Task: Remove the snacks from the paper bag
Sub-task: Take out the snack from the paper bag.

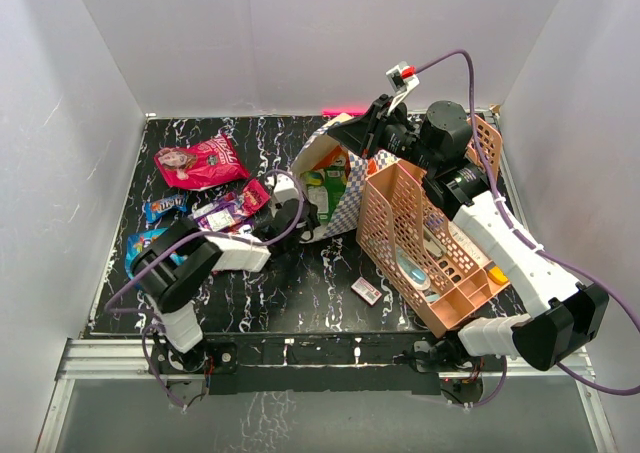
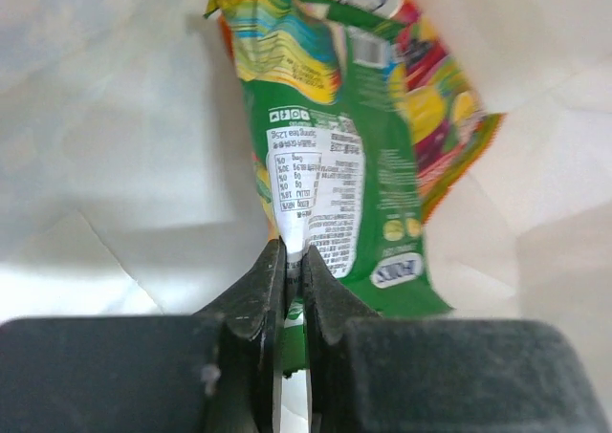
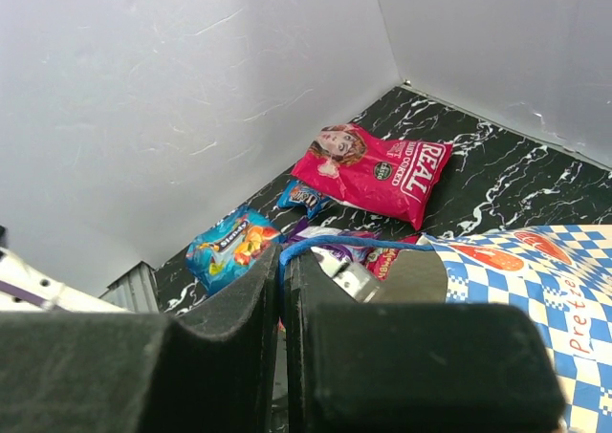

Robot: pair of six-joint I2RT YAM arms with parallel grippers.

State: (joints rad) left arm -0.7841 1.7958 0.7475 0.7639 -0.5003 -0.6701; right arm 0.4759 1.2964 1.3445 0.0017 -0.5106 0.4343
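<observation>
Left gripper [image 2: 292, 253] deep inside the paper bag [image 1: 345, 225], jaws pinched together on the lower edge of a green candy pack [image 2: 335, 165]. Printed label side of that pack toward the wrist camera, top end pointing away, white bag lining all around. Just behind it and touching, an orange-edged packet [image 2: 449, 108] with multicoloured print, mostly covered by the green one.

Right gripper [image 3: 281, 257] closed tight on the blue cord handle [image 3: 354, 245], up at the top rim of the bag.

Bag tipped over near the middle of the black marbled table [image 1: 300, 285], mouth wide and facing left toward the left arm, blue-and-white checkered side right against the peach perforated rack [image 1: 420, 243].

Out on the table, left of the bag:
- pink-red bag [image 1: 200, 161], flat, farthest back
- small blue pack [image 1: 165, 208], nearer the front
- purple pack [image 1: 235, 208], just beside the left forearm
- blue chip bag [image 1: 138, 245], partly hidden by the left arm's elbow, close to the left edge

Small white-pink box [image 1: 367, 291] flat on the table just in front of the rack. Contents of the rack too cluttered to name, apart from white and orange shapes in its compartments.
</observation>
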